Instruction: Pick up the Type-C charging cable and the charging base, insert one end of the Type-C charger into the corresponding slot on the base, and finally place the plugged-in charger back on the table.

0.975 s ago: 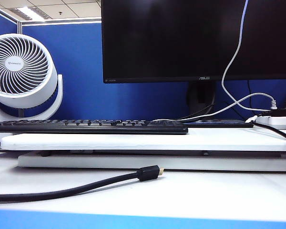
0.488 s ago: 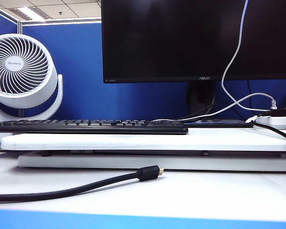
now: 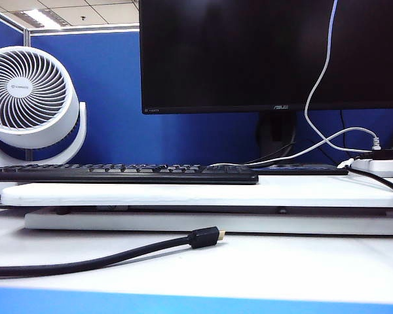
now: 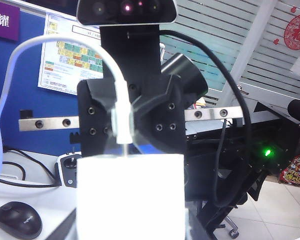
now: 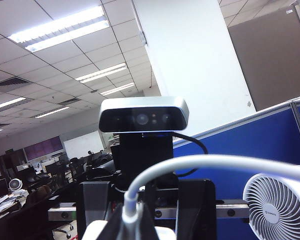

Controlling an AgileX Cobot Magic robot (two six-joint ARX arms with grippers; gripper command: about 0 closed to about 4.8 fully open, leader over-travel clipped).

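In the left wrist view the charging base (image 4: 130,200), a white block, fills the space at my left gripper (image 4: 130,215), which is shut on it. The Type-C charging cable (image 4: 45,42) arches over and its plug (image 4: 123,125) is just above the base's upper end. My right gripper (image 4: 123,131) faces this camera and is shut on that plug. The right wrist view shows my right gripper (image 5: 131,215) with dark fingertips (image 5: 147,225) pinching the plug above the base (image 5: 162,234). In the exterior view only the cable (image 3: 318,85) hangs in from above the table (image 3: 281,268); both grippers are out of that view.
A thick black gold-tipped cable (image 3: 203,237) lies across the table's front. A keyboard (image 3: 118,173) sits on the white riser board (image 3: 203,194), with a monitor (image 3: 268,52) behind, a fan (image 3: 29,98) at left and a power strip (image 3: 380,167) at right. A mouse (image 4: 16,220) lies below.
The upper part of the hanging white cable has drifted slightly left in the exterior view. Nothing on the table has moved.
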